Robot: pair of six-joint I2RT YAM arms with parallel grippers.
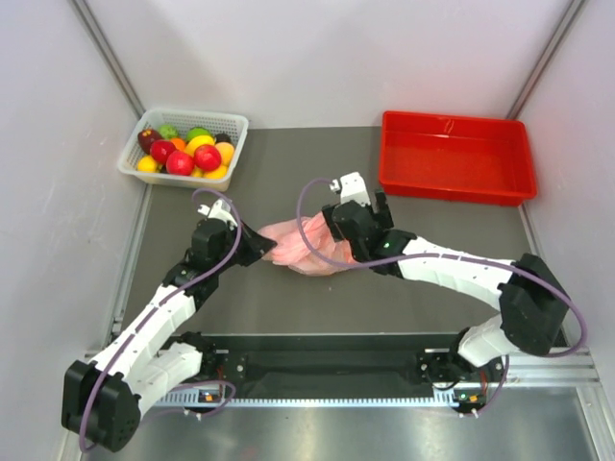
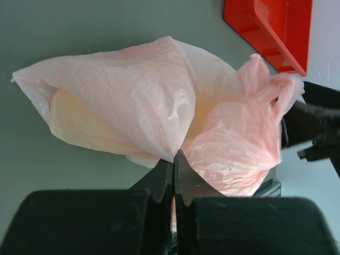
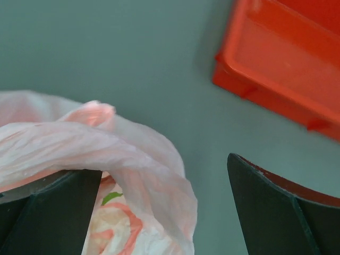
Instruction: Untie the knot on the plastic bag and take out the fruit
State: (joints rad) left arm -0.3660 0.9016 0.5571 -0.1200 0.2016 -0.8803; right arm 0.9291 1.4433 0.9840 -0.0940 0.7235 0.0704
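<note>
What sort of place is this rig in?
Probably a lab test cell: plain white walls enclose a grey table, a left arm and right arm are bolted at its near edge, with staged props: a white basket of fruit and a red tray.

No readable text

No word, number, label or brand can be read in any view. In the right wrist view, orange and green marks show on or through the crumpled bag [image 3: 122, 226], but they form no letters. In the top view, a small pale mark on the far inner wall of the red tray [image 1: 448, 125] is too small to make out.
</note>
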